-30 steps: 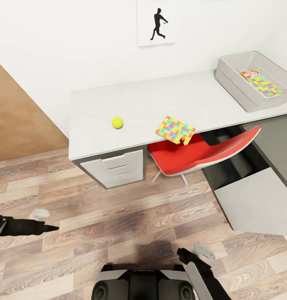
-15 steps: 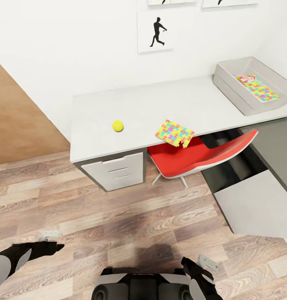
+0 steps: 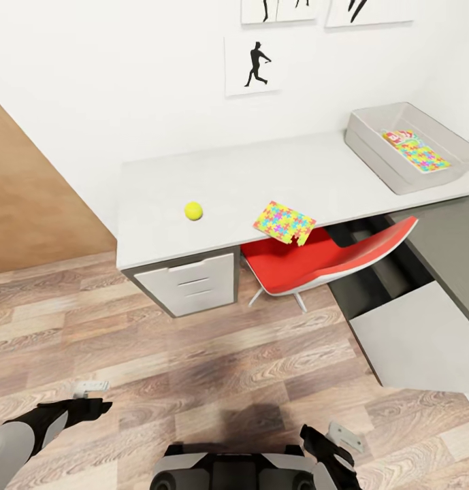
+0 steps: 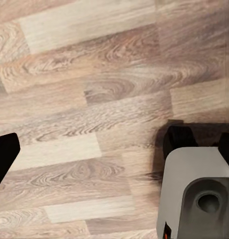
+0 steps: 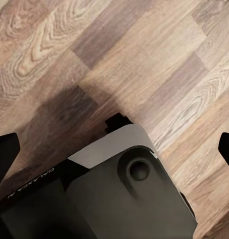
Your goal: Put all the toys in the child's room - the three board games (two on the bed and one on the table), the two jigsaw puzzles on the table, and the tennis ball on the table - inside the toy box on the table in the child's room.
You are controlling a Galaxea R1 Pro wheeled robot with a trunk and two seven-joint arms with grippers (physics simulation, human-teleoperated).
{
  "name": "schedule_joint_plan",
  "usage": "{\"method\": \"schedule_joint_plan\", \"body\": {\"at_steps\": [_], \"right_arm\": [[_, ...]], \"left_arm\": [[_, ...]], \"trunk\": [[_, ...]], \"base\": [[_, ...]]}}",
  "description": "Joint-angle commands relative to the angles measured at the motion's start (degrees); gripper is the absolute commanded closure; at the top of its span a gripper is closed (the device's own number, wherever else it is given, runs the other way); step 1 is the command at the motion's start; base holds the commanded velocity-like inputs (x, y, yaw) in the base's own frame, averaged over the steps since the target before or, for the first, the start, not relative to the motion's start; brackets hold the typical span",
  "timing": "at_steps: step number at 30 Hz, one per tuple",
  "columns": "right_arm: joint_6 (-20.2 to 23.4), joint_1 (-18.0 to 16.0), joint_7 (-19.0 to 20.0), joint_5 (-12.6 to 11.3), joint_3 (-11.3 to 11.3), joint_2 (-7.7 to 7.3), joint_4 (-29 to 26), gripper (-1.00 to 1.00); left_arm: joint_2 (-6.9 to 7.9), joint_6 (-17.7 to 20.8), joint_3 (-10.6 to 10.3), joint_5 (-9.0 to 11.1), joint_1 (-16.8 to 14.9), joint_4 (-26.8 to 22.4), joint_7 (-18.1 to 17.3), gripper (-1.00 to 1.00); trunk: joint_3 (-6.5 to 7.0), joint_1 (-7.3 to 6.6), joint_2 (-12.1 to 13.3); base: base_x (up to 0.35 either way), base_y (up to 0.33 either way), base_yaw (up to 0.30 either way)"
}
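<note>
Both grippers hung low over the wood floor (image 3: 214,354), the left gripper (image 3: 91,401) and right gripper (image 3: 329,439) each spread apart and empty. Ahead on the table (image 3: 288,170) lay the jigsaw puzzle (image 3: 284,222), overhanging the front edge above the red chair (image 3: 316,262), nearer the right arm; the tennis ball (image 3: 193,211) sat toward the left arm, the toy box (image 3: 370,136) far right.

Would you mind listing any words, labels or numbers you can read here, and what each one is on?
White lettering on the robot's dark base, right wrist view: too blurred to read.
Printed cover of the board game in the toy box: too small to read.
Wall pictures: silhouettes, no text.
</note>
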Motion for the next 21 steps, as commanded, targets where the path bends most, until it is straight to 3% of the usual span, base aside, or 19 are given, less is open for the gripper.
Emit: {"method": "schedule_joint_plan", "body": {"at_steps": [1,4,8,12,21], "right_arm": [[0.4,0.0,0.2,-0.5,0.0,-0.88,-0.2,-1.0],[0.7,0.0,3.4,-1.4,-0.7,-4.04,-0.3,-1.0],[0.9,0.0,7.5,-4.4,-2.2,-6.39,-0.3,-1.0],[1.2,0.0,8.9,-5.9,-3.6,-6.97,-0.3,-1.0],[4.4,0.0,9.3,-6.2,-5.4,-7.0,-0.5,-1.0]], "left_arm": [[-0.19,0.1,0.6,-0.4,-0.1,0.1,-0.2,-1.0],[-0.65,0.2,0.8,-0.4,-0.1,0.0,-0.1,-1.0],[-1.18,0.2,1.2,-0.4,-0.1,0.0,0.0,-1.0],[-1.55,0.3,1.3,-0.4,-0.1,-0.3,0.3,-1.0],[-2.08,0.4,1.1,-0.4,-0.1,-3.5,1.0,-1.0]], "trunk": [[0.03,0.03,-0.1],[0.31,0.03,-0.1],[0.69,0.03,-0.1],[1.06,0.03,-0.1],[1.77,0.03,-0.1]], "base": [[0.0,0.0,0.0],[0.0,0.0,0.0],[0.0,0.0,0.0],[0.0,0.0,0.0],[0.0,0.0,0.0]]}}
